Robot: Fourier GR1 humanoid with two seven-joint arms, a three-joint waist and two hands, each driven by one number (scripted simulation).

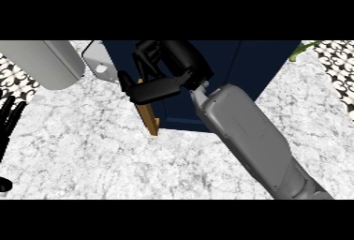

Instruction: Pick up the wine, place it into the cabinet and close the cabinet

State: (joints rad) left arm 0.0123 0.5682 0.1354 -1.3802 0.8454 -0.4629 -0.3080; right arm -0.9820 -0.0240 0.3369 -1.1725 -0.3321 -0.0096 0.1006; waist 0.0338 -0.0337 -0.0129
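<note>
— Navy-blue, that tall flat-fronted cabinet (228, 79) on the white marble bench (90, 154)?
— Yes, with its wooden door edge (147, 117) standing ajar at the left side.
— And the right hand (155, 89)?
— It is up against that door; its black fingers (142, 58) look curled, though around what I cannot tell.
— The wine?
— Not visible.
— The left hand (8, 117)?
— Relaxed, fingers straight, resting at the left edge beside a pale grey rounded appliance (41, 61).
</note>
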